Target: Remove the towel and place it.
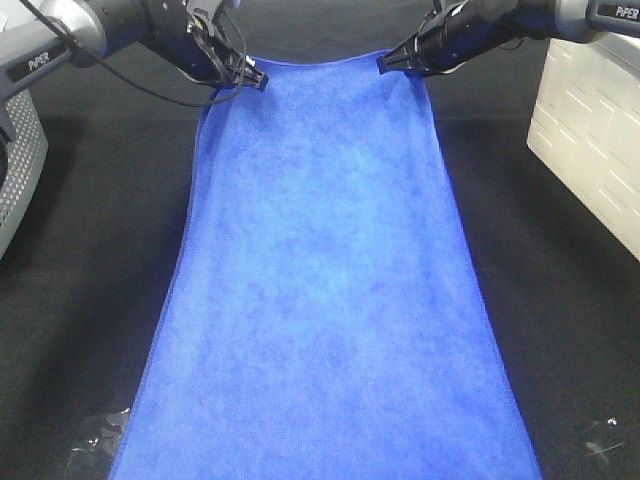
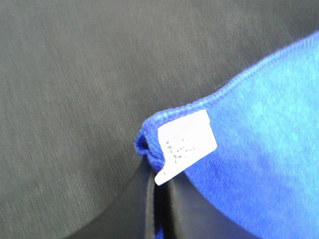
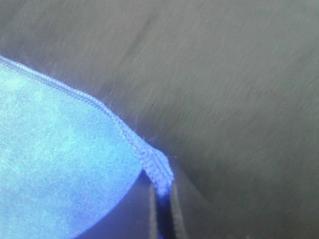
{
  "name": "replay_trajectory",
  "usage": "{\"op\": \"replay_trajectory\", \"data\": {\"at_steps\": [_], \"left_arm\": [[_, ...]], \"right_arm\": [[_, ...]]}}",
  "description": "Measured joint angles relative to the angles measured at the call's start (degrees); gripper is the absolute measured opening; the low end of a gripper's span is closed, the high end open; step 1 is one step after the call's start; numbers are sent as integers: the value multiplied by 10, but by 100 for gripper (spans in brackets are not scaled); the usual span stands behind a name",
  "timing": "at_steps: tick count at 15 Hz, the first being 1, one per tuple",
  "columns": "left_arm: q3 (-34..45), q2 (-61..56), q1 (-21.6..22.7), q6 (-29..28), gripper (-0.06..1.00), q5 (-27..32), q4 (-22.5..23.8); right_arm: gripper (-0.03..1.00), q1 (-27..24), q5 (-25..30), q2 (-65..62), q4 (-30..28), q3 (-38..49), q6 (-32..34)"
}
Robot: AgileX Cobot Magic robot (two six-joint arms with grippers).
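Left gripper [image 2: 158,199], wrist view: both black fingers [image 2: 127,209] pressed together on one corner of the towel [image 2: 269,164], the stitched hem bunched just above the fingertips and a small white tag [image 2: 187,142] lying against the blue pile beside them. Right gripper [image 3: 162,209], wrist view: jaws closed to a thin slit, with the towel's other far corner pinched between them and its hem running away along the edge.

Exterior high view, near to far: the towel [image 1: 325,290] spreads wide at the near edge of the black table cloth [image 1: 90,280] and narrows toward the back, where its two far corners meet the left gripper [image 1: 252,77] and the right gripper [image 1: 390,62]. A grey perforated basket [image 1: 15,165] stands at the left margin and a white slotted crate [image 1: 590,120] at the right, both apart from the towel.
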Motion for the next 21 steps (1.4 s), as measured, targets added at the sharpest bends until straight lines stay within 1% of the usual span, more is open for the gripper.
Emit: {"op": "replay_trajectory", "data": {"at_steps": [2, 8, 13, 14, 18, 21], "left_arm": [[0, 12, 0, 7, 1, -23, 0], [0, 38, 0, 11, 1, -66, 0], [0, 69, 0, 14, 1, -133, 0], [0, 69, 0, 14, 1, -133, 0], [0, 86, 0, 14, 1, -179, 0], [0, 103, 0, 14, 1, -193, 0]], "right_arm": [[1, 0, -23, 0, 0, 0, -2], [1, 0, -53, 42, 0, -1, -4], [1, 0, -99, 72, 0, -1, -4], [1, 0, -99, 72, 0, -1, -4], [1, 0, -125, 87, 0, -1, -5], [1, 0, -133, 89, 0, -1, -7]]}}
